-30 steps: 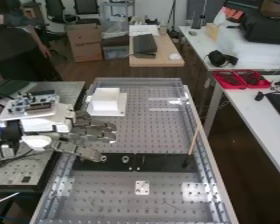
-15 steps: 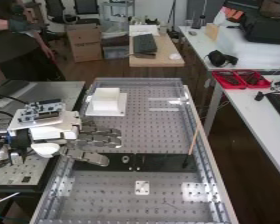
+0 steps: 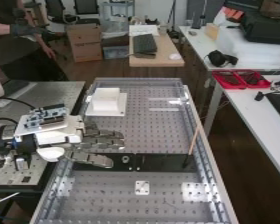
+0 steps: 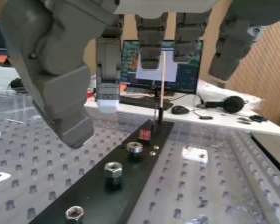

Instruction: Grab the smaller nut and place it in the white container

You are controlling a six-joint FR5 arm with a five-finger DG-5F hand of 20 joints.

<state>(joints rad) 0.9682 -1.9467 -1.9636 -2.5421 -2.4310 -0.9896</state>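
Observation:
The hand [image 3: 103,140] is over the left part of the black bar [image 3: 165,162], fingers extended and nothing held. In the wrist view the hand [image 4: 64,92] hangs above the bench beside the bar. The smaller nut [image 4: 74,213] stands on the bar's near end in that view, then the larger nut [image 4: 113,170], then the bearing [image 4: 134,147]. From above, the bearing [image 3: 125,159] shows just right of the hand's lowest digit, which covers the two nuts. The white container [image 3: 106,99] stands on a white base, farther up the bench than the hand.
A thin wooden stick [image 3: 193,142] rises from the bar's right end. A small white plate [image 3: 142,187] lies on the perforated bench below the bar. Clear strips [image 3: 165,109] lie right of the container. Raised rails [image 3: 209,165] run along the bench sides.
The hand has moved right and slightly toward the bench's near end, covering the larger nut in the high view. Its fingers stay extended. The container and bearing have not moved.

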